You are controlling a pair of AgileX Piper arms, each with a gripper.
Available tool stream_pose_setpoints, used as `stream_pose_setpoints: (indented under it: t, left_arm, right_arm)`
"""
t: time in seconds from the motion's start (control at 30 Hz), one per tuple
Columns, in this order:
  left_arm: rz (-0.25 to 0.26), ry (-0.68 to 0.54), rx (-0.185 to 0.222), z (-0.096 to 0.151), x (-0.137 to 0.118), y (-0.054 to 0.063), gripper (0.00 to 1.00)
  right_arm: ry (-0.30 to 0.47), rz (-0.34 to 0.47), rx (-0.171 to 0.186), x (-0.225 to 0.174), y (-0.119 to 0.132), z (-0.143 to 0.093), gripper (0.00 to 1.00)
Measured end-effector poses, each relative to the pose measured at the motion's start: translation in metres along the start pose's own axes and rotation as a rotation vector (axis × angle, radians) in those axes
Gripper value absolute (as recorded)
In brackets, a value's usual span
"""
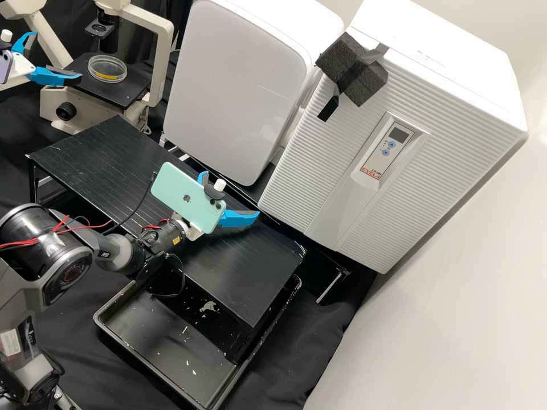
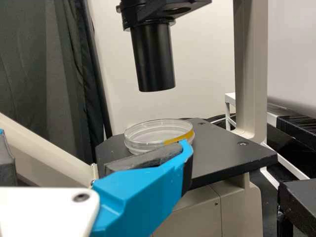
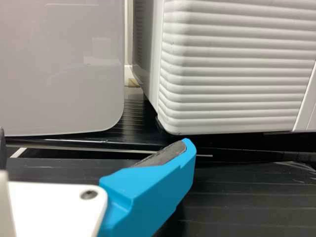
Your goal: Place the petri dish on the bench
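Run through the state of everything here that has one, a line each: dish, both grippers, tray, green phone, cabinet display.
Petri dish: lying flat on the microscope stage
Left gripper: open, beside the dish
Right gripper: open, holding nothing
Black tray: upright, pale flakes inside
Mint-green phone: mounted at the right wrist
Cabinet display: looks dark

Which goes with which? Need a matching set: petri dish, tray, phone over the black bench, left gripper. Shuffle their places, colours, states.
1. petri dish
2. tray
3. phone over the black bench
4. left gripper

A. mint green
B. flecked with white bits
C. near the microscope stage, jaws open
D. resting on the microscope stage

Pairs: 1-D, 2-B, 3-A, 4-C
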Motion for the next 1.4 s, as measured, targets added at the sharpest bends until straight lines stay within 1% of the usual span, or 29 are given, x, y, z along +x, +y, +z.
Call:
stream_pose_setpoints:
  t: [0.47, 0.53, 0.7, 0.77, 0.83, 0.97, 1.07, 1.23, 1.4]
  left_arm:
    - [0.001, -0.002, 0.0, 0.001, 0.001, 0.0, 1.0]
    - [0.007, -0.003, 0.0, 0.001, 0.003, 0.003, 1.0]
    - [0.047, -0.017, 0.004, 0.004, 0.014, 0.015, 1.0]
    - [0.063, -0.033, -0.014, 0.006, 0.022, 0.019, 1.0]
    - [0.053, -0.051, -0.027, 0.009, 0.029, 0.019, 1.0]
    - [-0.006, -0.093, -0.078, 0.016, 0.042, 0.015, 1.0]
    - [-0.044, -0.118, -0.096, 0.021, 0.049, 0.009, 1.0]
    - [-0.092, -0.118, -0.091, 0.024, 0.059, 0.0, 1.0]
    - [-0.113, -0.113, -0.09, 0.024, 0.067, -0.006, 1.0]
  right_arm:
    - [0.0, 0.0, 0.0, 0.0, 0.0, 0.0, 1.0]
    - [0.0, 0.0, 0.0, 0.0, 0.0, 0.0, 1.0]
    - [0.0, 0.0, 0.0, 0.0, 0.0, 0.0, 1.0]
    - [0.0, 0.0, 0.0, 0.0, 0.0, 0.0, 1.0]
    - [0.0, 0.0, 0.0, 0.0, 0.0, 0.0, 1.0]
    - [0.0, 0.0, 0.0, 0.0, 0.0, 0.0, 1.0]
    - [0.0, 0.0, 0.0, 0.0, 0.0, 0.0, 1.0]
    - [0.0, 0.0, 0.0, 0.0, 0.0, 0.0, 1.0]
    - [0.0, 0.0, 0.0, 0.0, 0.0, 0.0, 1.0]
